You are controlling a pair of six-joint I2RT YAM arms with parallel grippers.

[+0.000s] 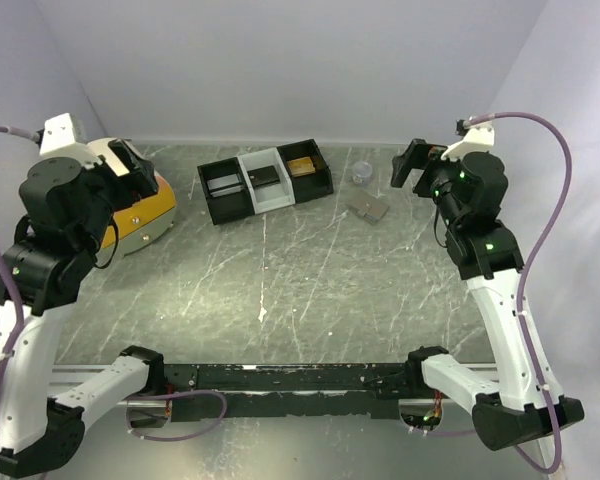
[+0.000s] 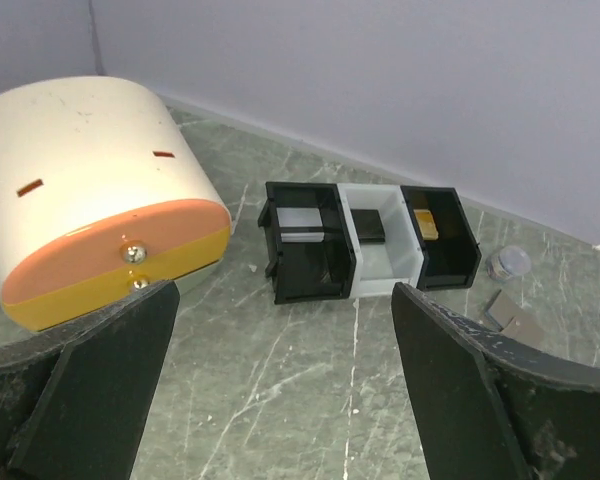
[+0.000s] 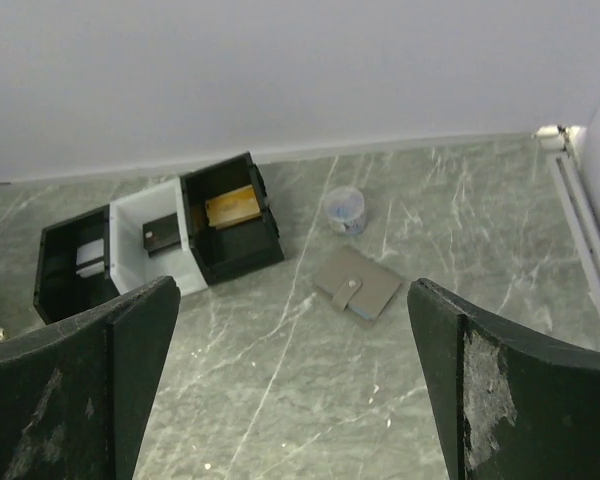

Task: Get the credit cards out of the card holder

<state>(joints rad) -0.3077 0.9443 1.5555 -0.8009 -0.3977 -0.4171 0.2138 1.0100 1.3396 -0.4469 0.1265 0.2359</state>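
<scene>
Our right gripper hung above the table with its two fingers spread wide and nothing between them. Our left gripper was just as wide and just as empty, off at the far left.

Ahead of the right gripper, and well apart from it, the card holder lay flat on the table. It was a small grey wallet, folded shut, with its tab fastened across the edge. No cards showed. A small clear round pot stood near it, toward the back wall. To its left sat a black and white tray of three compartments. Beyond that, by the left gripper, stood a cream and orange appliance.

We judged the task barely begun: the step in hand was the reach. The next move, we thought, called for lowering the right gripper onto the wallet, steadying it, and freeing the tab so the two leaves could open.
</scene>
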